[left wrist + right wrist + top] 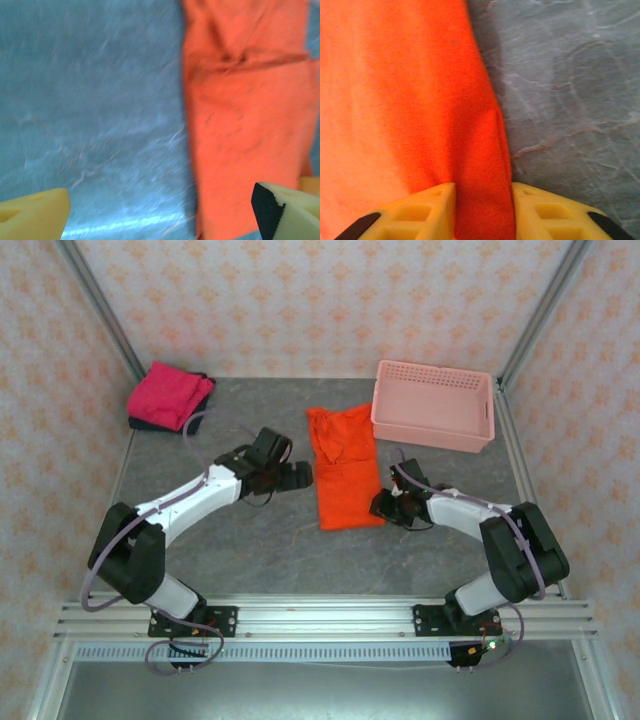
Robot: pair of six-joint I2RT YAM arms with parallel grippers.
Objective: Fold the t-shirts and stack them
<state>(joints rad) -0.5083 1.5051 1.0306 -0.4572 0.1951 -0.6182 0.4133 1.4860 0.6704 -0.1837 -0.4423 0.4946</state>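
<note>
A bright orange t-shirt (343,470) lies as a long folded strip in the middle of the grey table (250,540). My right gripper (385,505) sits at its near right edge. In the right wrist view a raised fold of the orange cloth (395,100) fills the gap between the yellow fingers (425,210) of the right gripper (483,210). My left gripper (300,476) stands open just left of the shirt. In the left wrist view that gripper (160,210) is spread wide over bare table and the orange t-shirt's (245,125) left edge. A folded magenta-pink t-shirt (170,392) rests on a dark navy one (150,423) at the back left.
A pink plastic lattice basket (434,405) stands at the back right, its near left corner close to the orange shirt's top. Metal frame posts and patterned walls close in the table on three sides.
</note>
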